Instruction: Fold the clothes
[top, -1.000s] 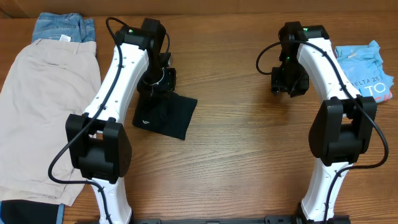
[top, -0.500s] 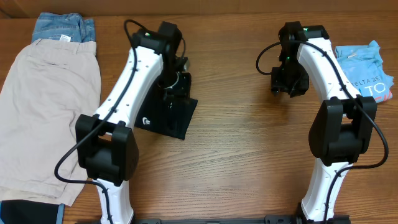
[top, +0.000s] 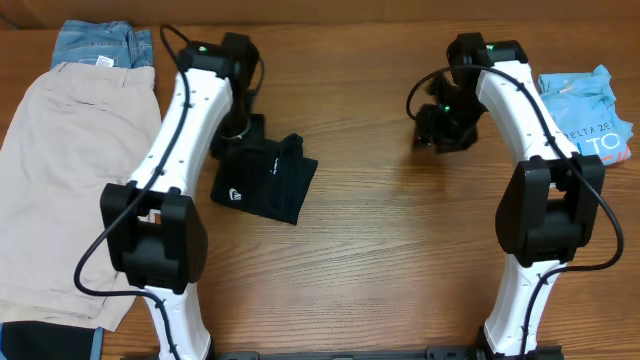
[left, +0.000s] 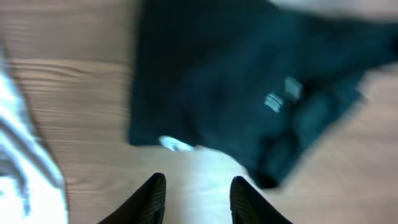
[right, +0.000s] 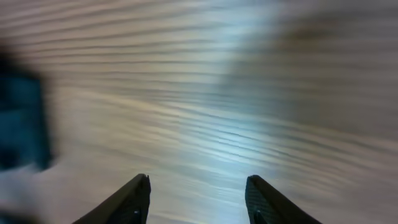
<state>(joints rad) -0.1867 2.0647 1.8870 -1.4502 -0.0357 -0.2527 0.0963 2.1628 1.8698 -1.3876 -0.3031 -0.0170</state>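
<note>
A black T-shirt (top: 262, 178) with a small white logo lies folded in a small bundle on the wooden table left of centre. It fills the top of the left wrist view (left: 249, 87), blurred. My left gripper (top: 232, 135) is at its far left edge; in its wrist view (left: 198, 193) the jaws are open and empty over bare wood just short of the shirt. My right gripper (top: 438, 125) hovers over bare table at the far right, open and empty (right: 198, 196). Beige shorts (top: 70, 170) lie at the left, blue denim (top: 100, 42) behind them, a light-blue printed tee (top: 590, 110) at the right edge.
A dark cloth (top: 50, 338) shows at the lower left corner under the shorts. A white strip (left: 25, 168) crosses the left edge of the left wrist view. The wooden table (top: 400, 250) spans the middle and front.
My left gripper has come off the black T-shirt and swung back left, leaving the bundle on the table with a rumpled top. My right gripper has shifted slightly left.
</note>
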